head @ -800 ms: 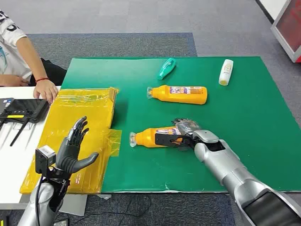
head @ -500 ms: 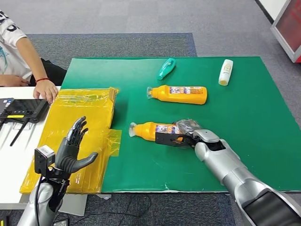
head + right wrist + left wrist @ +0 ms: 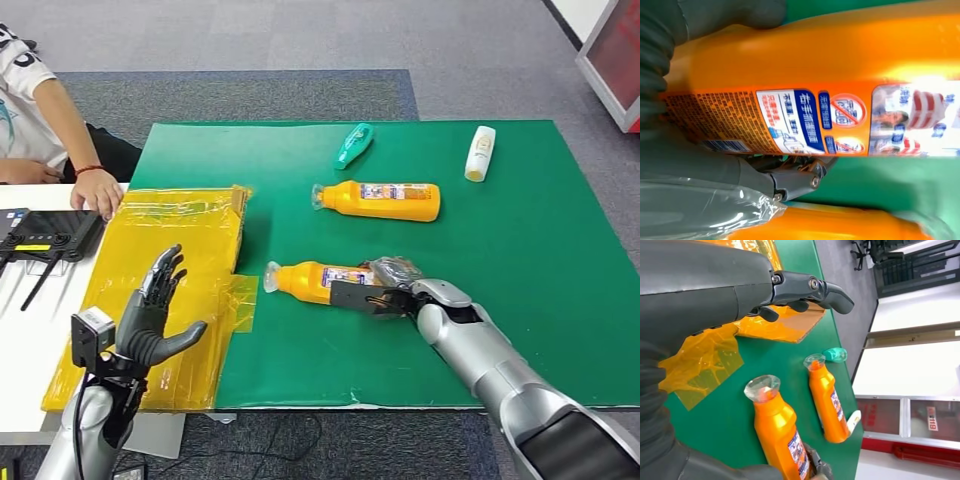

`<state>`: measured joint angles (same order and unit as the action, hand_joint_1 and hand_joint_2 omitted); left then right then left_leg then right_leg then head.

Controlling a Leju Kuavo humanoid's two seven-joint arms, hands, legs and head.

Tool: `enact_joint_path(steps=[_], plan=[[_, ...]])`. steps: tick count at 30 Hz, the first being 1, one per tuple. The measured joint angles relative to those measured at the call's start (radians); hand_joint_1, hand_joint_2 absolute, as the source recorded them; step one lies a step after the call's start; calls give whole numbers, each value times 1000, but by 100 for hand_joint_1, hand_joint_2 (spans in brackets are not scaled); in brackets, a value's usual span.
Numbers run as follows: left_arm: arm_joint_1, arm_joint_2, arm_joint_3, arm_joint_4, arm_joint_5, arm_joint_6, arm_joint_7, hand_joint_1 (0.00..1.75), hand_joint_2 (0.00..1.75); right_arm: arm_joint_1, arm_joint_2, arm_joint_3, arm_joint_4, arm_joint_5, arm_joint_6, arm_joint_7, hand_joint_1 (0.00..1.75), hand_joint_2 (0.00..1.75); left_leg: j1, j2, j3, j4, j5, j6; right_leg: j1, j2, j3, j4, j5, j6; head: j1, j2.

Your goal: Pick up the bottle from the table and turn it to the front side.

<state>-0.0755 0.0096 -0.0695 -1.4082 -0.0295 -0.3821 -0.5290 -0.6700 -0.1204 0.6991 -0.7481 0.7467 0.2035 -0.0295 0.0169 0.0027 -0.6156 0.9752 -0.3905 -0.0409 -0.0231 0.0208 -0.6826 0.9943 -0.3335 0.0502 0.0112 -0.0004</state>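
I am gripping the near orange bottle (image 3: 321, 281) at its base end with my right hand (image 3: 385, 285), fingers wrapped around it as it lies sideways over the green mat (image 3: 528, 250). My left hand (image 3: 151, 310) is hovering above the yellow wrap (image 3: 173, 240), fingers spread, holding nothing.

Second orange bottle (image 3: 381, 200), teal tube (image 3: 354, 145), white bottle (image 3: 480, 152), yellow plastic sheet (image 3: 170, 270).

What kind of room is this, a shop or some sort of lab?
Probably a lab or office test space: grey carpet floor, a table with a green mat laid with bottles, and a person seated by a controller.
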Motion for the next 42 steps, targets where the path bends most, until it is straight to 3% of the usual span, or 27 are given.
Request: enact_joint_path(steps=[6, 12, 24, 28, 33, 42], plan=[[-13, 8, -2, 12, 23, -15, -27, 0, 175, 110, -44, -103, -71, -254, -3, -267, 175, 175, 0, -1, -1, 0, 0, 0, 0, -1, 0, 0, 0, 1, 0, 0], [-14, 18, -5, 23, 37, -14, -40, 0, 175, 233, -64, -238, -177, -421, 2, -401, 175, 175, 0, -1, -2, 0, -1, 1, 0, -1, -1, 0, 0, 1, 0, 0], [-18, 19, -26, 34, 48, -11, -46, 0, 175, 351, -22, -399, -276, -625, 128, -501, 175, 175, 0, -1, -2, 0, -1, 0, 0, -1, -1, 0, -1, 1, 0, 0], [-27, 19, -36, 38, 50, -13, -46, 0, 175, 374, 17, -428, -296, -726, 219, -546, 175, 175, 0, -1, -2, 0, -1, 0, 0, -1, -2, 0, 0, 1, 0, 0], [-72, 16, -75, 44, 47, -16, -35, 0, 175, 390, 92, -428, -326, -770, 287, -557, 175, 175, 0, -1, -2, 0, -1, 0, 0, -1, -2, 0, 0, 0, 0, 0], [-168, 7, -149, 62, 61, 2, -12, 0, 175, 391, 174, -382, -328, -788, 287, -564, 175, 175, 0, -1, -2, 0, 0, 0, 0, -1, -1, 0, 0, 1, 0, 0]])
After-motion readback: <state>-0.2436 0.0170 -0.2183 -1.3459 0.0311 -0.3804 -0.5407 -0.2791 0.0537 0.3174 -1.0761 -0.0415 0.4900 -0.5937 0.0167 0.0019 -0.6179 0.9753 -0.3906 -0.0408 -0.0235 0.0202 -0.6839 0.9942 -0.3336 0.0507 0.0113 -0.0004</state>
